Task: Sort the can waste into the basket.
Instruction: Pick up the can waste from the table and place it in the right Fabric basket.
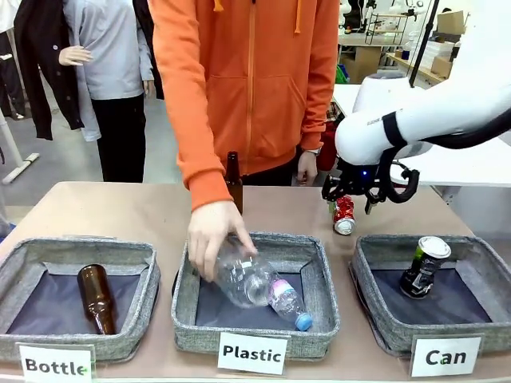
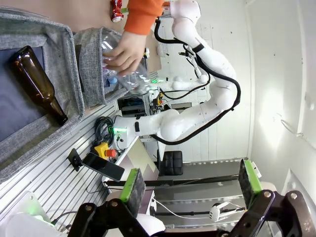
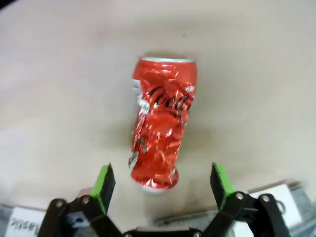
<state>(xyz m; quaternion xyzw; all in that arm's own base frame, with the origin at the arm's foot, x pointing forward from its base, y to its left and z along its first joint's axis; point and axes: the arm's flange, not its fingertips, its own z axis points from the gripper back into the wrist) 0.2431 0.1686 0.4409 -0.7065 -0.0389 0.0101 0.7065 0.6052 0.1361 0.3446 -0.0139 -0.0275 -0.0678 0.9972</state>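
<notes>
Right gripper (image 3: 161,174) spread wide above the crushed red can (image 3: 162,121), touching nothing; left gripper (image 2: 191,180) wide open, empty.

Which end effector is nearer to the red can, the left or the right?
Right. The right end effector is open directly above the red can. The left end effector, also open, is far from it, beyond the Bottle basket.

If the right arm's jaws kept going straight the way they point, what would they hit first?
Probably the crushed red can, lying on the table straight ahead, centred between the open jaws. The pads would likely pass either side of it, though depth is unclear.
</notes>
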